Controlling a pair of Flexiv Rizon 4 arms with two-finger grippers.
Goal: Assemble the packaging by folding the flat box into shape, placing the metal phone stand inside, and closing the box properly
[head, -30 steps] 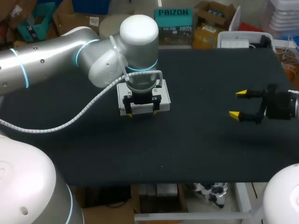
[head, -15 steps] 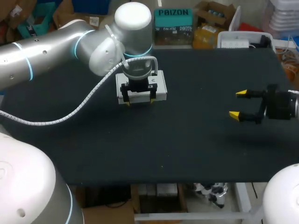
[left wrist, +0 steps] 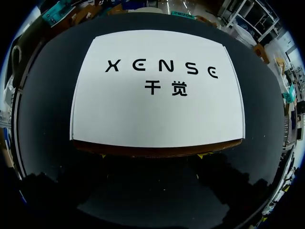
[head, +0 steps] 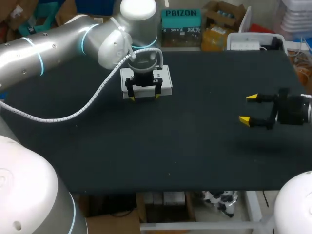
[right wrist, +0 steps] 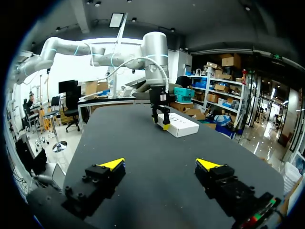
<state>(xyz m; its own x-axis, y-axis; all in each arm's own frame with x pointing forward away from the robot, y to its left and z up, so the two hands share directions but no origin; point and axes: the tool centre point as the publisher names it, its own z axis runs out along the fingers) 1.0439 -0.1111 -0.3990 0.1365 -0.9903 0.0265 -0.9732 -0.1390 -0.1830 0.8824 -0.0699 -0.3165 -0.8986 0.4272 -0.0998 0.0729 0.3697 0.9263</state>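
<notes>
Bracing wide against the near edge of the closed box (head: pixel 165 81), likely to slide it, the left claw (head: pixel 144 96) works alone; the right claw (head: pixel 247 108) hangs wide, well apart.

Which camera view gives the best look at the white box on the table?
The left wrist view: the white box fills it, and its whole top face shows from close above. In the head view the left gripper and its arm hide part of the box. In the right wrist view the box is small and far ahead.
</notes>
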